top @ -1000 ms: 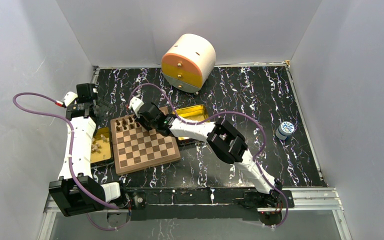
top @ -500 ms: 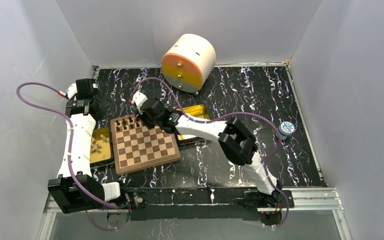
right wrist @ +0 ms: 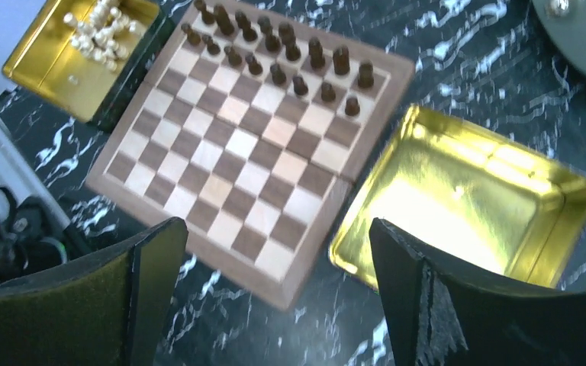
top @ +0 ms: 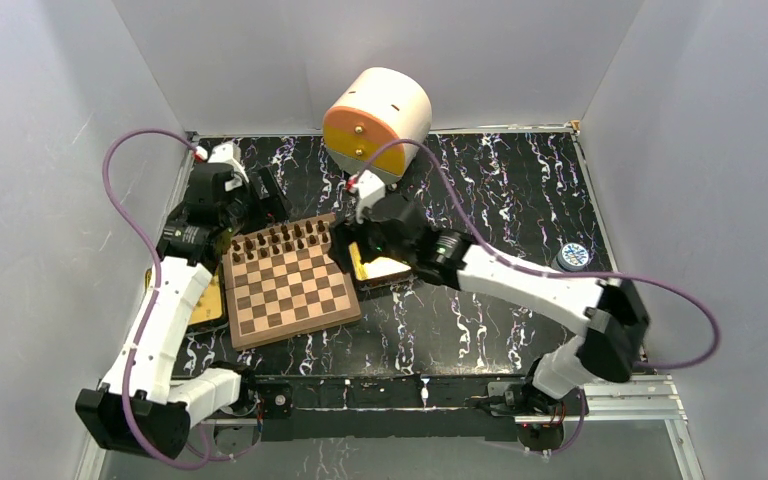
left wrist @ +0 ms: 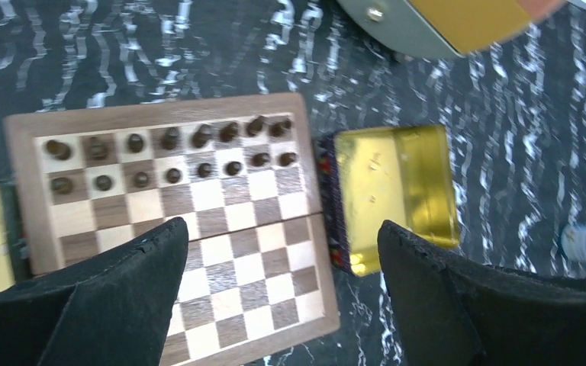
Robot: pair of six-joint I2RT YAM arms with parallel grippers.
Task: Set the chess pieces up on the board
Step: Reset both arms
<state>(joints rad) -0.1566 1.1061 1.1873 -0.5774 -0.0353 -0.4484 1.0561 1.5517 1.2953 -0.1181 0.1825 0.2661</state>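
The board (top: 290, 290) lies left of centre on the black marbled table, and the left wrist view shows the board (left wrist: 221, 252) from above. Dark brown chess pieces (top: 280, 240) fill its two far rows, visible too as pieces (left wrist: 172, 152) and pieces (right wrist: 282, 57). My left gripper (top: 268, 200) hovers beyond the board's far left corner; the left gripper (left wrist: 281, 229) is open and empty. At the board's far right corner, over a gold tin (top: 385, 266), is my right gripper (top: 345, 245). In its own view the right gripper (right wrist: 275, 225) is open and holds nothing.
The gold tin (right wrist: 465, 198) right of the board looks empty. A second gold tin (right wrist: 84, 46) left of the board holds several pale pieces. A cream and orange drawer unit (top: 378, 120) stands at the back. A small blue-and-white round container (top: 569, 258) sits far right.
My right gripper has opened and pulled back from the board's far rows toward the right tin. The left arm swung from the table's left edge toward the board's far left corner.
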